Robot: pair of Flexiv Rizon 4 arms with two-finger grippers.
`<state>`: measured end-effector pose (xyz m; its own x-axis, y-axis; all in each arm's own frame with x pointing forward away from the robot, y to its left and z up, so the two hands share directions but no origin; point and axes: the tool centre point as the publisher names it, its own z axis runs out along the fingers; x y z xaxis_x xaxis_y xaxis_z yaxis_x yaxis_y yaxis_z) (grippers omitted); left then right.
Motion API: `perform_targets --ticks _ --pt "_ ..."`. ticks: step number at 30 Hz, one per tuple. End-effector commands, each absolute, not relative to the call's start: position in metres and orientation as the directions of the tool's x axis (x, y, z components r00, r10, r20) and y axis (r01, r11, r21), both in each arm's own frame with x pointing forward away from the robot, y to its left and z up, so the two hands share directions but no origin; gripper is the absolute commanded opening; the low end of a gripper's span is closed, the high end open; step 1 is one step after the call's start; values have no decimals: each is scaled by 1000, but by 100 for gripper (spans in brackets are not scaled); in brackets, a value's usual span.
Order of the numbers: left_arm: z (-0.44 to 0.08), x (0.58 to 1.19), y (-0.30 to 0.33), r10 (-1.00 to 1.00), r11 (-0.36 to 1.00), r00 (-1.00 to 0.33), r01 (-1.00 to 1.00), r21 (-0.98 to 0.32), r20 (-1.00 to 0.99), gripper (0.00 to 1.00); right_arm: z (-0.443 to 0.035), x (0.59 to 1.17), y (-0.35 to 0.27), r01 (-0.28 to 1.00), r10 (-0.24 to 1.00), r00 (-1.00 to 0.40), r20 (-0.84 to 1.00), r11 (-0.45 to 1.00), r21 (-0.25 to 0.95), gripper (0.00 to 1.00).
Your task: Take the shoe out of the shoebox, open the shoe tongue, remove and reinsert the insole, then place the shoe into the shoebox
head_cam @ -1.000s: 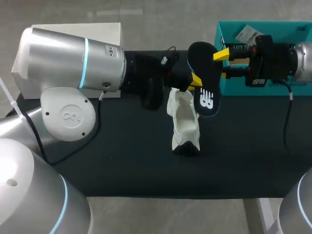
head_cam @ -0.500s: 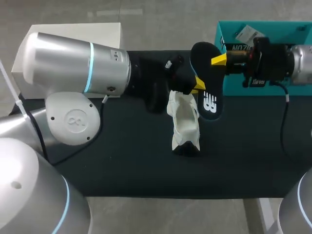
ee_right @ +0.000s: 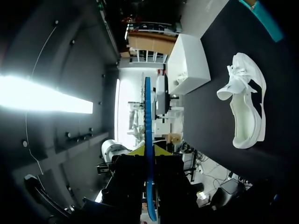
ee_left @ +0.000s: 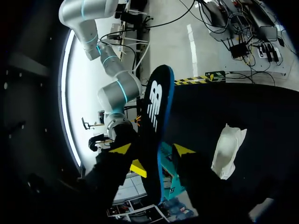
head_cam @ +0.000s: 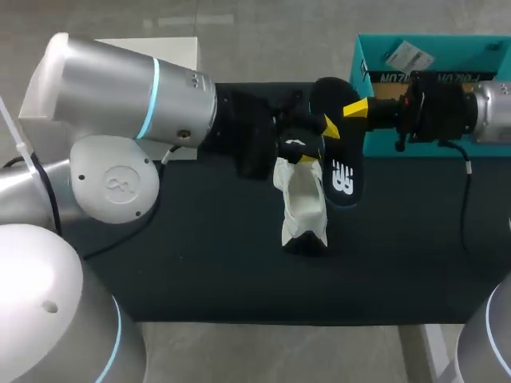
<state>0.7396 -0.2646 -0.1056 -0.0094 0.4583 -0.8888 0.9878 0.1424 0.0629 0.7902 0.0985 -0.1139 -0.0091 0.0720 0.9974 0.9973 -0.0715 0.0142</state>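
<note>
- Above the dark table [head_cam: 200, 263], near its far edge, the black insole [head_cam: 339, 163] is held roughly flat in the air, logo side up toward the head camera.
- From the right side, the right gripper [head_cam: 351, 110] has the insole. In its own wrist view the two yellow tips [ee_right: 148, 150] stand close together, pressed on either face of the thin blue-edged insole [ee_right: 147, 116], which runs straight out ahead of the fingers.
- From the left side, the left gripper [head_cam: 317, 140] meets the same insole. In its wrist view the fingers [ee_left: 152, 150] stand wide apart with the insole [ee_left: 154, 107] passing between them. A strip of background shows between the insole and one finger, so these jaws are spread and have not closed on it.
- Below the insole, the white shoe [head_cam: 302, 199] lies on the table with its tongue end toward the grippers and its dark sole end toward the near edge. Neither gripper touches it [ee_right: 245, 109] [ee_left: 228, 149].
- At the far right corner sits the teal shoebox [head_cam: 379, 144], open, with the right arm reaching across it.
- At the far left corner stands a white box [head_cam: 172, 49], well apart from the shoe.
</note>
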Motion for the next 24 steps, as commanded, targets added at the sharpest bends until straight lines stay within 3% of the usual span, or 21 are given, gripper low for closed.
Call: perform_targets --ticks 1,14,24 --pt "-85 743 -250 718 196 -127 980 23 -684 100 -118 793 104 998 106 3 994 -56 3 0" --pt "-66 753 -236 882 207 -179 978 17 -436 100 -137 789 116 999 183 29 983 -30 -24 0" --pt "-55 760 -232 955 87 -68 995 52 -288 100 -147 786 120 999 202 33 979 -24 -29 0"
